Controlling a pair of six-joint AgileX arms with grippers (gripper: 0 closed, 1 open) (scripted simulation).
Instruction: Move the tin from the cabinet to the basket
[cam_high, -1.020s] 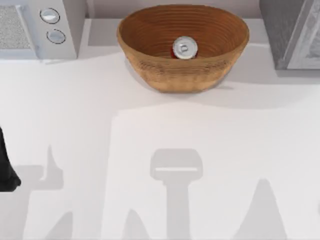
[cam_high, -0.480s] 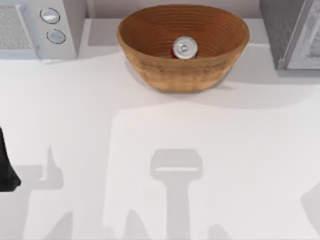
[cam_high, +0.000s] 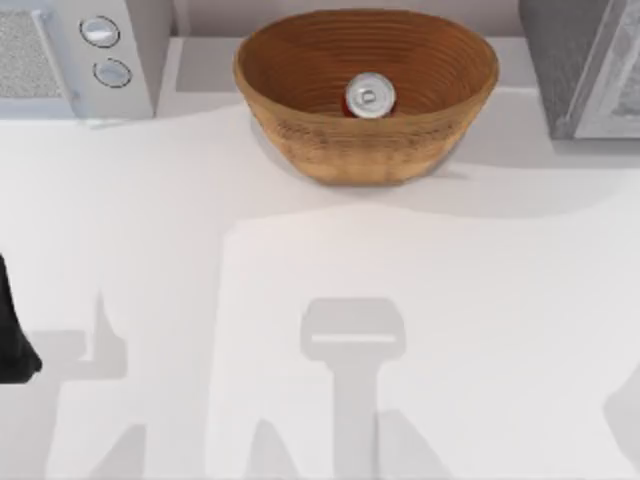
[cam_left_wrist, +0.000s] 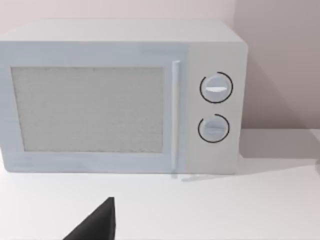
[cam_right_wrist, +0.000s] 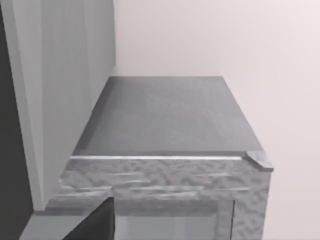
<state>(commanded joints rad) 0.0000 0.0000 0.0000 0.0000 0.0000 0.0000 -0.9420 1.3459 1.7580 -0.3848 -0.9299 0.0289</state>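
The tin (cam_high: 369, 96) is a small round can with a shiny silver lid bearing a raised centre ring; a sliver of red side shows at its lower left edge. It stands upright on the floor of the basket (cam_high: 300, 140), slightly right of the bowl's centre, with the lid facing up and free of any gripper. The basket is a large oval woven bowl in warm brown with ringed ridges inside; it sits at the far edge of the table (cam_high: 450, 300), midway between the two units. The cabinet (cam_high: 570, 70) occupies the far right corner, showing a dark speckled grey side and a paler framed front; from the right wrist camera its flat grey top (cam_right_wrist: 165, 115) and speckled front edge are seen from above, against a pale wall. The white microwave (cam_high: 130, 60) with two round knobs occupies the far left corner, well apart from the basket; the left wrist camera faces its door and knobs (cam_left_wrist: 216, 87) head-on. The left arm (cam_high: 12, 340) is parked at the table's left edge, near side, as a dark shape. A dark fingertip (cam_left_wrist: 97, 225) shows at the edge of the left wrist picture and another (cam_right_wrist: 97, 225) in the right wrist picture; whether either claw is released or clenched cannot be told. Nothing stands between the cabinet and the basket.
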